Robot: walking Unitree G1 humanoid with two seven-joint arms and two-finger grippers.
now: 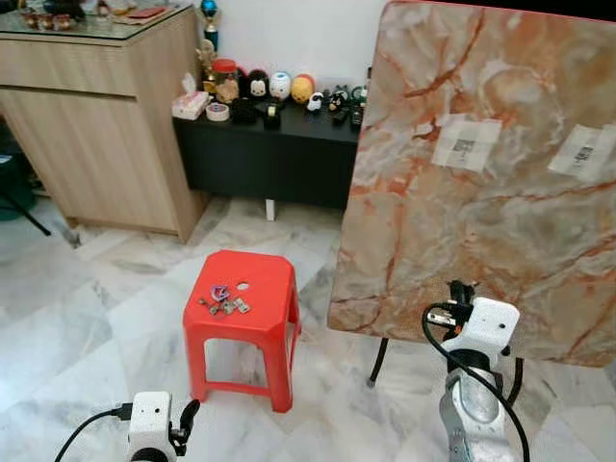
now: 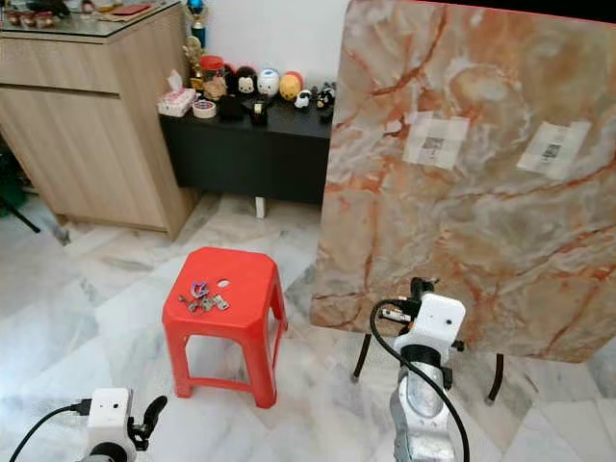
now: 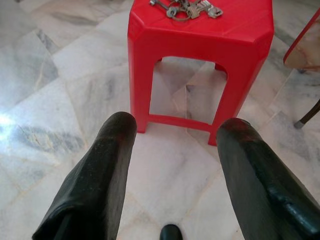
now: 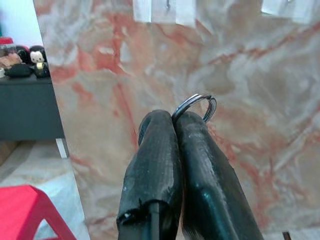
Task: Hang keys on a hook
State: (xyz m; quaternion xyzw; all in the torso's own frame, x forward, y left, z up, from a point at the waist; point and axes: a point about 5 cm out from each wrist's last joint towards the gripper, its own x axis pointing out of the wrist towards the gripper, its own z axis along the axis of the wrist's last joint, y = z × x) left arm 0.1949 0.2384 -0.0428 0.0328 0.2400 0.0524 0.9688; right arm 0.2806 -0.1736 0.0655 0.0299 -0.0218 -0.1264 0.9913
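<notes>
A bunch of keys lies on top of a red plastic stool; the keys are at the far edge of the left wrist view. My left gripper is open, high over the floor, a short way in front of the stool. My right gripper is shut on a metal key ring, whose loop sticks out past the fingertips. It is raised in front of a tilted marble-patterned board. Two white hook patches sit on the board's upper part, above the gripper.
The board rests on a stand with thin dark legs to the right of the stool. A wooden cabinet stands at the back left. A black low table with small toys is against the wall. Marble floor lies around the stool.
</notes>
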